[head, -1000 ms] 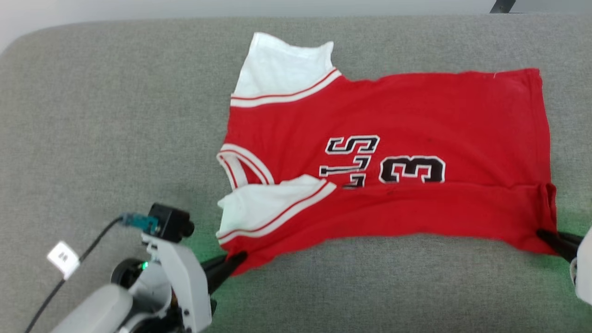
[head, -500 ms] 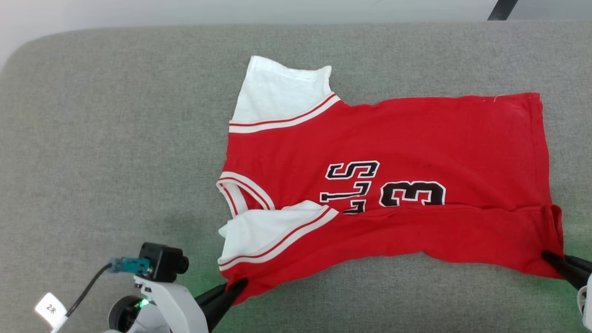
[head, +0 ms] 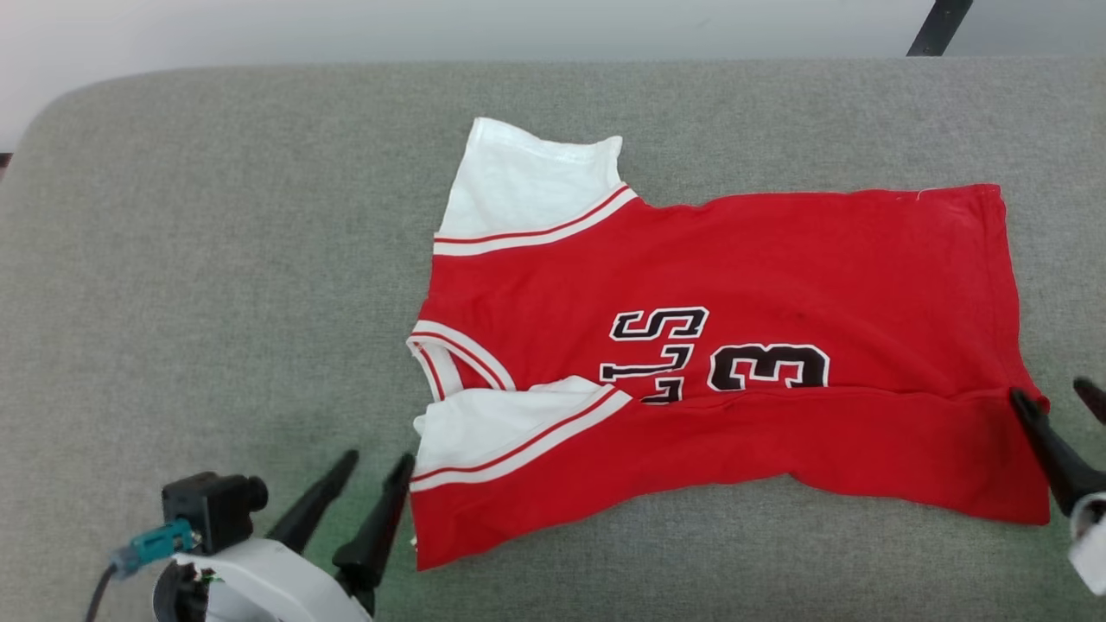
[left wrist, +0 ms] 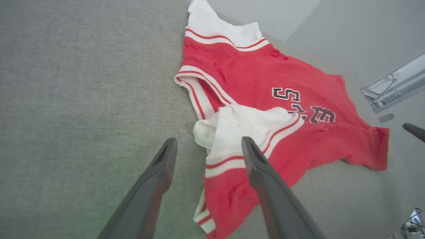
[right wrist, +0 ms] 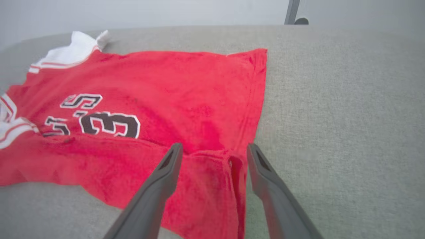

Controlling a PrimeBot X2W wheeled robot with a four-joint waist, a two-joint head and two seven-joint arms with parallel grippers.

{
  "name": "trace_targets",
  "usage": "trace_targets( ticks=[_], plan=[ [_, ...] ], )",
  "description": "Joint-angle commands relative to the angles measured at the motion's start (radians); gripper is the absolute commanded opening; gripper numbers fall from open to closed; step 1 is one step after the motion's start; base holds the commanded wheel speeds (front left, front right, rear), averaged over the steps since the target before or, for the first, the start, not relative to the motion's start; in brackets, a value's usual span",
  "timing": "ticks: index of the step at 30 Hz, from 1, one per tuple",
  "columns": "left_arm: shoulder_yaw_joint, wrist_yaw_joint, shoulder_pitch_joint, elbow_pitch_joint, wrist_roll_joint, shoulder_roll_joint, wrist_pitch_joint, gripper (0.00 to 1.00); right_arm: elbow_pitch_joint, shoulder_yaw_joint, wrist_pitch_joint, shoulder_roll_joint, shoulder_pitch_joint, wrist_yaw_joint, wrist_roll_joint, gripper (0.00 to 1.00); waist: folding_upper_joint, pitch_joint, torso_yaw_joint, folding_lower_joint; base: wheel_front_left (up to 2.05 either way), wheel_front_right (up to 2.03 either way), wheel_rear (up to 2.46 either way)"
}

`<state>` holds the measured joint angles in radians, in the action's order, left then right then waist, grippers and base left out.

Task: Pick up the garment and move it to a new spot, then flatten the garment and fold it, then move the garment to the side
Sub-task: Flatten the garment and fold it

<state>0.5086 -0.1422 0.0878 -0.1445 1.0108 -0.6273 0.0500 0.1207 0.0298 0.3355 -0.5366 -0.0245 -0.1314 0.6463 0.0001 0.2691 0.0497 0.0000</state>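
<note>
So the garment (head: pixel 734 285) lies flat in the middle of the grey pad (head: pixel 216 259), near edge already folded over, left gripper (head: pixel 378 462) and right gripper (head: pixel 1047 390) both spread wide and empty at that edge, with more folds and the sideways move probably left.

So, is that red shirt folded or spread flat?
Partly folded: the jersey has its near strip doubled over, hiding part of the lettering.
</note>
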Motion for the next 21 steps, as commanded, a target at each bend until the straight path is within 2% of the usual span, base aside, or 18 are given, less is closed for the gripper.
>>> trace_targets(
  ticks=[1, 4, 5, 7, 10, 14, 18, 21],
  plan=[
    [0.002, -0.009, 0.018, 0.025, -0.038, 0.018, 0.038, 1.0, -0.022, 0.005, -0.054, 0.034, -0.029, 0.002, -0.037, 1.0, -0.0001, -0.002, -0.001, 0.0, 0.0, 0.0, 0.0],
    [0.001, 0.001, 0.045, 0.088, -0.078, 0.05, 0.109, 1.0, -0.068, -0.01, -0.159, 0.107, -0.059, 0.002, -0.089, 1.0, -0.0001, -0.006, -0.004, 0.0, 0.0, 0.0, 0.0],
    [0.001, 0.001, 0.045, 0.088, -0.078, 0.05, 0.109, 1.0, -0.068, -0.01, -0.159, 0.107, -0.059, 0.002, -0.089, 1.0, -0.0001, -0.006, -0.004, 0.0, 0.0, 0.0, 0.0],
    [0.002, 0.014, 0.09, 0.162, -0.131, 0.076, 0.164, 1.0, -0.125, -0.011, -0.257, 0.165, -0.093, 0.002, -0.133, 1.0, -0.0001, -0.008, -0.01, 0.0, 0.0, 0.0, 0.0],
    [-0.001, 0.027, 0.13, 0.203, -0.161, 0.088, 0.185, 1.0, -0.159, -0.009, -0.317, 0.196, -0.111, 0.002, -0.165, 1.0, -0.0001, -0.009, -0.015, 0.0, 0.0, 0.0, 0.0],
    [-0.02, 0.073, 0.247, 0.264, -0.221, 0.096, 0.206, 1.0, -0.216, 0.045, -0.416, 0.264, -0.145, 0.002, -0.221, 1.0, -0.0001, -0.006, -0.031, 0.0, 0.0, 0.0, 0.0],
    [-0.025, 0.131, 0.408, 0.32, -0.264, 0.1, 0.204, 1.0, -0.262, 0.038, -0.46, 0.3, -0.175, 0.002, -0.242, 1.0, -0.0001, 0.008, -0.059, 0.0, 0.0, 0.0, 0.0],
    [-0.023, 0.175, 0.549, 0.378, -0.269, 0.101, 0.164, 1.0, -0.28, 0.018, -0.481, 0.317, -0.199, 0.002, -0.243, 1.0, -0.0001, 0.032, -0.096, 0.0, 0.0, 0.0, 0.0]
  ],
)
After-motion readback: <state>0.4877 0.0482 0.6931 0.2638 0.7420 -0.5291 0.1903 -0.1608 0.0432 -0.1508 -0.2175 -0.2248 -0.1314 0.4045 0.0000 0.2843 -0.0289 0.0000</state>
